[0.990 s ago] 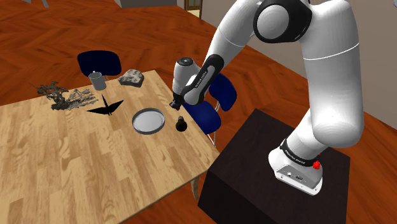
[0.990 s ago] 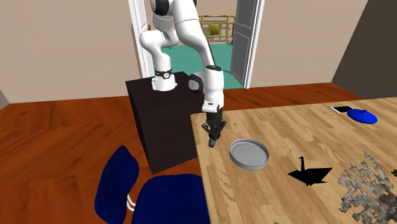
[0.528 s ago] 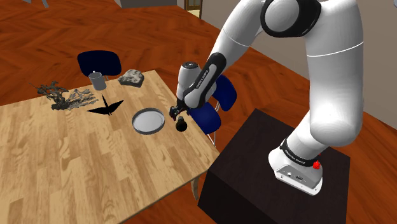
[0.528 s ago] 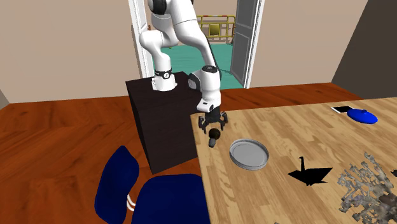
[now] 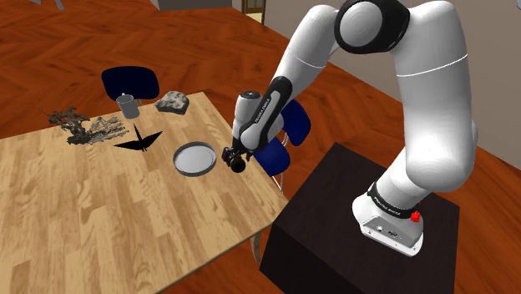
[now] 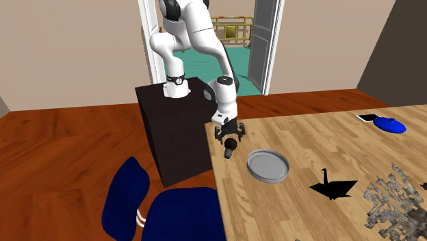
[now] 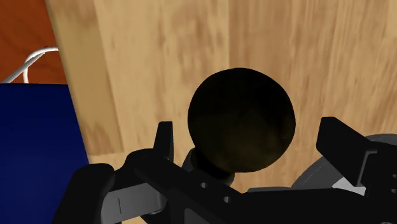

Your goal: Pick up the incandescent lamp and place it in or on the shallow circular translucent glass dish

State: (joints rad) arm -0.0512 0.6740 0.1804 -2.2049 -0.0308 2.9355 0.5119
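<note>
Gripper [image 5: 233, 155] sits low over the lamp [image 7: 242, 124], a dark round bulb standing on the wooden table [image 5: 125, 217] close to the edge by the blue chair [image 5: 282, 138]. Fingers [image 7: 165, 137] are apart, one each side of the bulb, with wood showing in both gaps, so nothing is clamped yet. Hand points near-vertical so the fingers straddle the widest part of the globe; this reads as pre-grasp, with the squeeze next. A smooth round surface likely slips if the pads close off-centre, and the table edge is near. Dish [image 5: 194, 159], a shallow grey ring, lies empty just beside the lamp, further in from the edge, so the carry looks short
</note>
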